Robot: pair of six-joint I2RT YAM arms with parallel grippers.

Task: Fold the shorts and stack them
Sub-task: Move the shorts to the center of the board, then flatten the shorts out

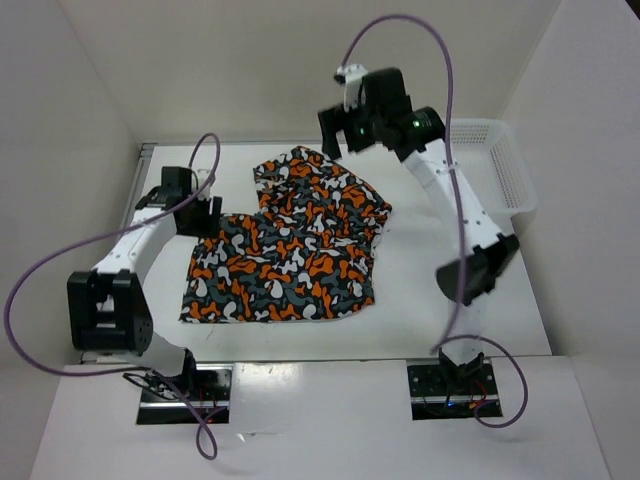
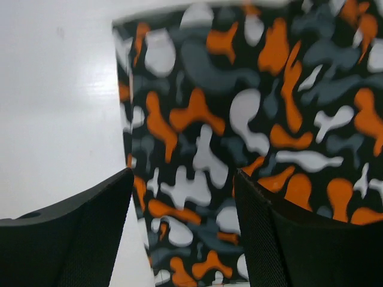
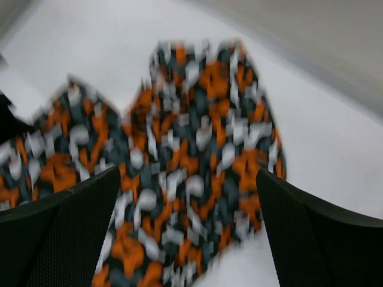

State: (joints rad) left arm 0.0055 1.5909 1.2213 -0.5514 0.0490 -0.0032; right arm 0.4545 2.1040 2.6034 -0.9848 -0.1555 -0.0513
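The shorts (image 1: 290,250) bear a blotchy camouflage print in orange, dark grey, black and white; the table (image 1: 420,290) is plain white; the basket (image 1: 505,165) is white mesh; the left arm (image 1: 135,245) and right arm (image 1: 455,195) are white with black joints; the cables (image 1: 447,80) are purple; the fingers (image 2: 66,239) are black, finely dotted

No readable text, labels, brands, numbers or signs — none in any view.

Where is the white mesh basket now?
In the top view, the basket stands at the far right corner of the table, right of the shorts.
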